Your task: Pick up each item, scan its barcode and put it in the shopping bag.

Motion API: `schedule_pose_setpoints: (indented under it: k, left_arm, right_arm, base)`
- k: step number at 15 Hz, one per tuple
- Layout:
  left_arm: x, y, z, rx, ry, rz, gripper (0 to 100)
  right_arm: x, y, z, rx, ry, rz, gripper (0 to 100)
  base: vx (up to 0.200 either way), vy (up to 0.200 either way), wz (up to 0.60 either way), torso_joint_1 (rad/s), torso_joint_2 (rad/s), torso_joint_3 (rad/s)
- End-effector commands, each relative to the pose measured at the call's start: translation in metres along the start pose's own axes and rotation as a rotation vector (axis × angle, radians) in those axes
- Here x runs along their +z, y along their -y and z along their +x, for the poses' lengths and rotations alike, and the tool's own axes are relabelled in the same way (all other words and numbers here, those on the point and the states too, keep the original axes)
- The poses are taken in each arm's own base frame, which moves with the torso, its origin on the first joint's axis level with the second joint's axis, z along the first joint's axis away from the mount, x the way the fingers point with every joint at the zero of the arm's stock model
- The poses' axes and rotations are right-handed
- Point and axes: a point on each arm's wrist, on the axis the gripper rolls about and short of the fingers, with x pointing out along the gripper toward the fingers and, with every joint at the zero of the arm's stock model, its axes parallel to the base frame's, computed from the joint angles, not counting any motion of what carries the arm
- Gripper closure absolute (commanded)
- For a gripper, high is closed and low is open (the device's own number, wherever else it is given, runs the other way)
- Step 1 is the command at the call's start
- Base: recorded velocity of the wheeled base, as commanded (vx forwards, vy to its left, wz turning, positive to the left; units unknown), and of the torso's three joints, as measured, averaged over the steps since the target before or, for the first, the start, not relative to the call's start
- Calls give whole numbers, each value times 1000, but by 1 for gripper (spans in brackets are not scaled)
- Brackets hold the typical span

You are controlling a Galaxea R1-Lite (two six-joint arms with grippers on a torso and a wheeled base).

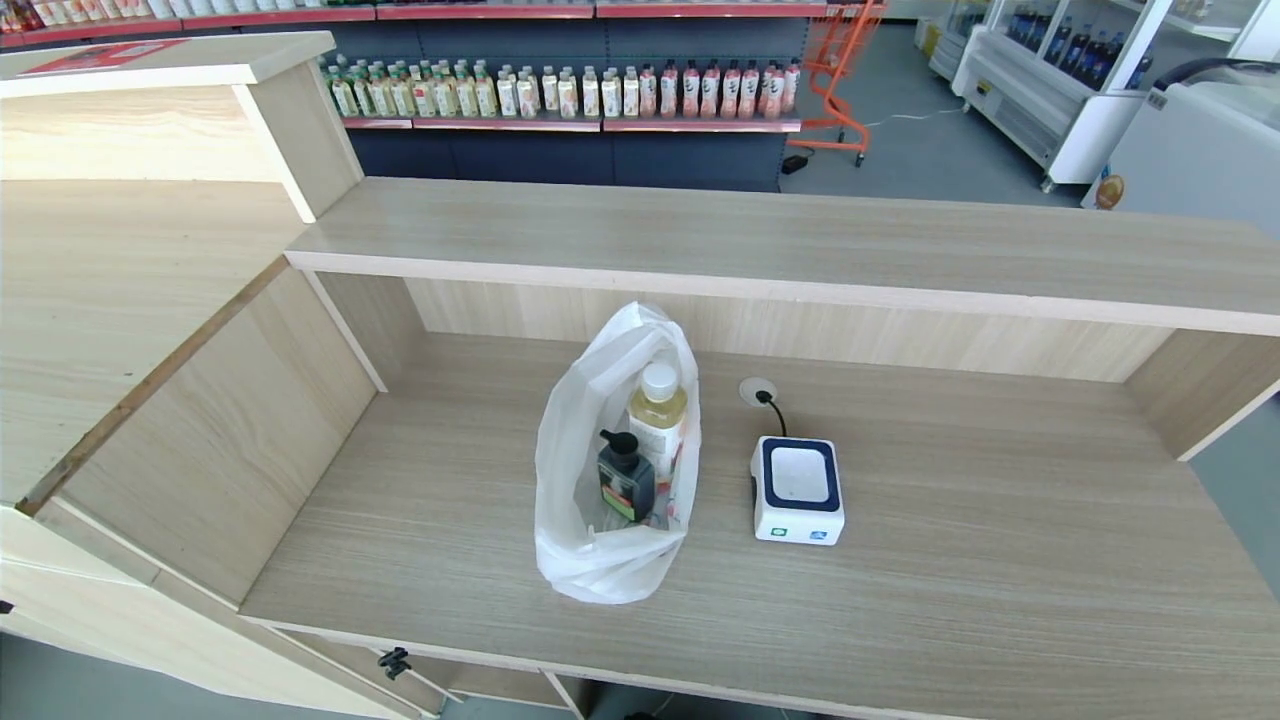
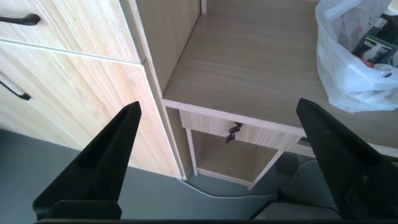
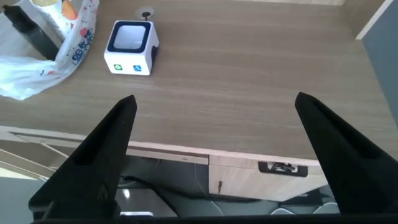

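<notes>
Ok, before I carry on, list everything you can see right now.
counter: one, light wood, in front of the robot
barcode scanner: one, white, dark blue rim, on counter
shopping bag: one, translucent white, on counter, left of scanner
drink bottle: one, yellowish, white cap, upright in bag
pump bottle: one, dark, in bag beside drink bottle
shelf bottles: two rows, pale mixed colours, aisle behind
left gripper: one, black, open, off counter's front left corner
right gripper: one, black, open, near counter's front edge
</notes>
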Motion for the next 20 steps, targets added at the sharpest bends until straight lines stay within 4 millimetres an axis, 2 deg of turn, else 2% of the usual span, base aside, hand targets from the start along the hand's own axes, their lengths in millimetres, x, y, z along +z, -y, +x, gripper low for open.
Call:
schedule_pose_setpoints:
  k: [1,8,13,19,20]
  left_arm:
    - [0,0,0,0,0,0,0]
    - [0,0,0,-1,-1,23,0]
    - [0,0,0,-3,-4,23,0]
    - [0,0,0,-1,-3,17,0]
    - [0,0,0,-1,-3,18,0]
  right_arm:
    - [0,0,-1,0,10,-8,100]
    - [-1,0,-1,-1,8,30,100]
    - [0,0,-1,-1,10,30,100]
    - [-1,0,-1,-1,8,30,100]
    - [-1,0,-1,-1,8,30,100]
  base:
    - [0,0,0,0,0,0]
    - [0,0,0,0,0,0]
    - [0,-200,0,3,3,3]
    - [0,0,0,0,0,0]
    - [200,0,0,7,2,2]
